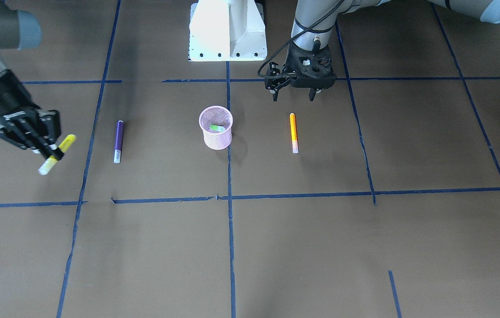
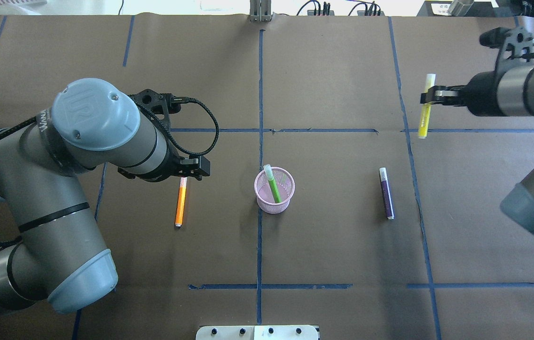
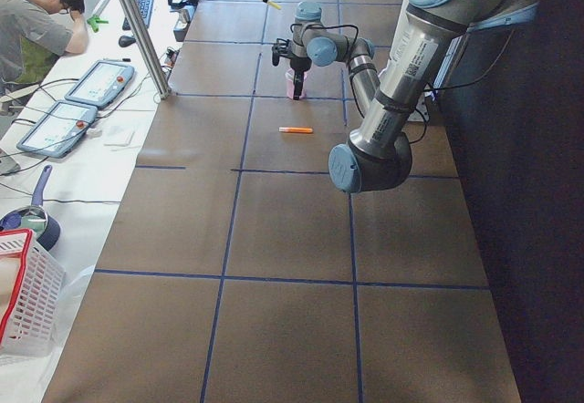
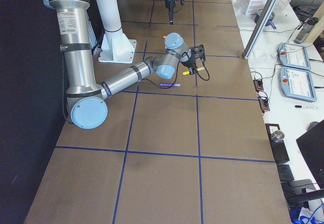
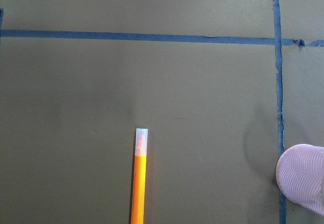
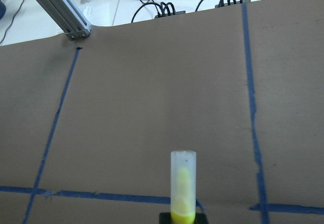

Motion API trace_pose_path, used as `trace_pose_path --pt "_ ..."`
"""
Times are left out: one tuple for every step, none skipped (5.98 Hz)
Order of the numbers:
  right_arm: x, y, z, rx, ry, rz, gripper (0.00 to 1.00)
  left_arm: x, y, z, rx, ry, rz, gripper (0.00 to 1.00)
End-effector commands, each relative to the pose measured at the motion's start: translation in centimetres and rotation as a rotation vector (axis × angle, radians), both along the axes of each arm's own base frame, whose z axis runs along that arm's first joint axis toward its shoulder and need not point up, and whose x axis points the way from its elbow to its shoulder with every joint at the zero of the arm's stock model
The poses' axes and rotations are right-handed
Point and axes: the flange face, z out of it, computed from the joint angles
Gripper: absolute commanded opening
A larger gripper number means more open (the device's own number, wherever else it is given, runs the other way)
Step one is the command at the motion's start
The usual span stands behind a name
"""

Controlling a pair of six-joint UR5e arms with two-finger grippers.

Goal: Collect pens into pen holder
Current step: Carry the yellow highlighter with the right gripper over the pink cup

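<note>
The pink mesh pen holder [image 1: 215, 138] [image 2: 271, 207] stands mid-table with the green pen [image 2: 272, 183] leaning inside it. The orange pen [image 1: 293, 132] [image 2: 181, 202] lies flat on my left side. My left gripper [image 1: 294, 95] [image 2: 191, 172] is open and empty, hovering above the orange pen's pale end, which shows in the left wrist view [image 5: 139, 183]. The purple pen [image 1: 118, 141] [image 2: 386, 193] lies flat on my right side. My right gripper [image 1: 51, 152] [image 2: 429, 97] is shut on a yellow pen [image 1: 57, 154] [image 2: 426, 106] [image 6: 183, 188], held above the table, far right of the holder.
Blue tape lines [image 2: 259, 94] divide the brown table cover. The white robot base [image 1: 227, 31] stands at the near edge. An aluminium post [image 2: 260, 12] and cables sit at the far edge. An operator [image 3: 36, 20], tablets and a basket [image 3: 23, 303] lie beyond that edge.
</note>
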Motion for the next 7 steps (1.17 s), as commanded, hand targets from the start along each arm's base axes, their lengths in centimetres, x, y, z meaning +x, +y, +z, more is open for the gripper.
trace_pose_path --pt "-11.7 5.2 -5.6 0.076 -0.056 0.115 0.00 0.0 0.0 0.1 -0.006 -0.001 -0.001 1.00" --pt "-15.9 7.3 -9.0 0.116 -0.091 0.143 0.00 0.1 0.0 0.3 -0.007 -0.002 0.001 1.00" --pt "-19.1 9.5 -12.3 0.128 -0.083 0.180 0.00 0.1 0.0 0.3 -0.006 -0.001 0.001 1.00" --pt "-20.8 10.9 -14.0 0.147 -0.075 0.208 0.00 0.1 0.0 0.4 -0.003 -0.001 0.001 1.00" --pt "-22.0 12.4 -14.5 0.164 -0.075 0.247 0.00 0.2 -0.1 0.4 -0.003 -0.001 0.001 1.00" --pt "-23.7 14.3 -13.9 0.188 -0.041 0.281 0.00 0.2 0.0 0.3 -0.004 0.002 0.002 1.00" --pt "-25.1 15.8 -13.2 0.201 -0.020 0.289 0.00 0.2 0.0 0.3 -0.004 0.002 0.001 1.00"
